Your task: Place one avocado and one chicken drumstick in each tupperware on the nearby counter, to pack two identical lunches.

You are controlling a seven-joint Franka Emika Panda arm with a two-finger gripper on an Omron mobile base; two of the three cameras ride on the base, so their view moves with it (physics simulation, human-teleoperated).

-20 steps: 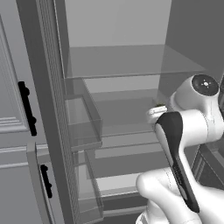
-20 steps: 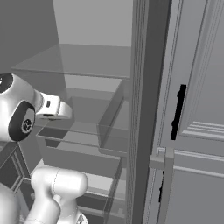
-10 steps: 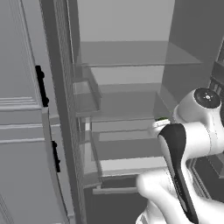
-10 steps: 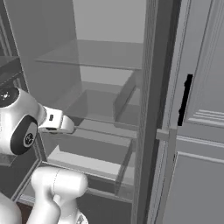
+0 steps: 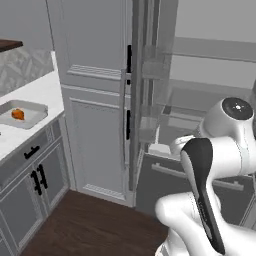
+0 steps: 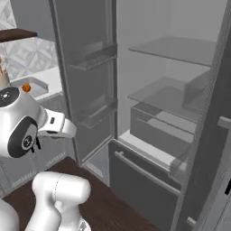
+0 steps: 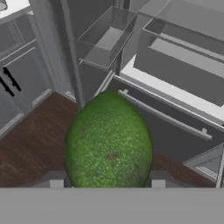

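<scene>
A green avocado [image 7: 108, 142] is held in the hand [image 7: 107, 181]. In the hand view it is seen low in the middle of the frame, standing on end, with a grey finger tip [image 7: 56, 180] pressed to its left side and another at its right side. The skin is green with small yellow dots. Behind the avocado, a dark wooden floor [image 7: 30, 144] is seen at the lower left of that frame.

Past the floor, an open fridge [image 6: 171, 103] is seen. In the right base view it takes up the middle and right of the frame. Clear glass shelves [image 6: 176, 47] are set inside it at the upper right, and a grey bottom drawer [image 6: 144, 176] with a long handle is seen below them. The fridge door [image 6: 88, 76] stands open at the upper middle, with clear bins on its inner side.

In the left base view, a tall grey cabinet [image 5: 95, 100] is seen left of the fridge. At the left edge of that frame a white desk [image 5: 35, 97] is seen over grey cabinet fronts with black handles [image 5: 37, 180]. A light-grey tupperware [image 5: 31, 117] rests on the desk, and one orange chicken drumstick [image 5: 18, 114] lies inside it. A dark wooden shelf [image 5: 10, 45] is seen at the upper left corner.
</scene>
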